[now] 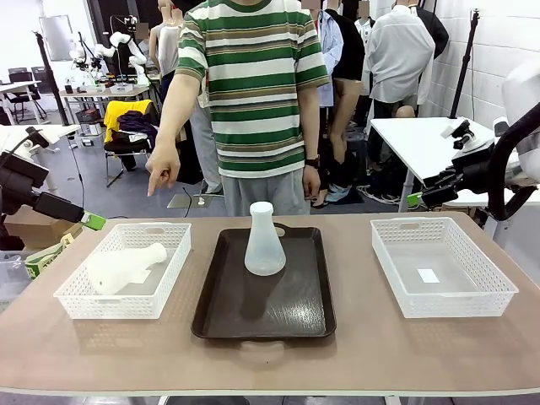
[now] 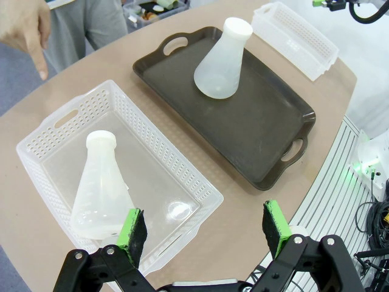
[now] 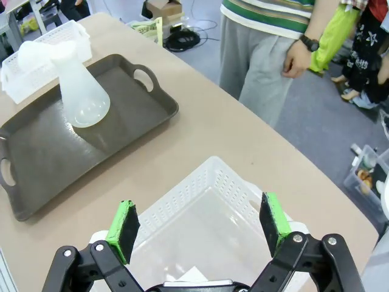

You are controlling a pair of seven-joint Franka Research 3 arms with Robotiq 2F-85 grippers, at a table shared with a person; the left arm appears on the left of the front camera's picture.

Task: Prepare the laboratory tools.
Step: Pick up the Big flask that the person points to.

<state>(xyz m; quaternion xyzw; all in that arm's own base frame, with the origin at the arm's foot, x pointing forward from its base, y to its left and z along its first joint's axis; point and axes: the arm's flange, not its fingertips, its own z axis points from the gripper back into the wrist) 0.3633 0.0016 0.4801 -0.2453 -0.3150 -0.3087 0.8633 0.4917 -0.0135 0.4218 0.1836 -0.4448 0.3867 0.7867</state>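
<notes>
One frosted conical flask [image 1: 264, 240] stands upright on the dark brown tray [image 1: 291, 316]. A second flask [image 1: 125, 267] lies on its side in the left white mesh basket [image 1: 80, 308]. My left gripper [image 1: 89, 221] hovers off the table's left edge, open and holding nothing. In the left wrist view its green pads [image 2: 132, 234] frame the near corner of the left basket [image 2: 182, 176]. My right gripper [image 1: 415, 200] hangs open beyond the far right. In the right wrist view the right gripper [image 3: 199, 225] is above the right basket [image 3: 182, 201].
A person stands at the far side, one hand [image 1: 160, 173] pointing a finger down toward the left basket, the other hand [image 3: 298, 58] hanging by the side. The right basket [image 1: 498, 295] holds just a small white label. The table's far left corner lies near my left gripper.
</notes>
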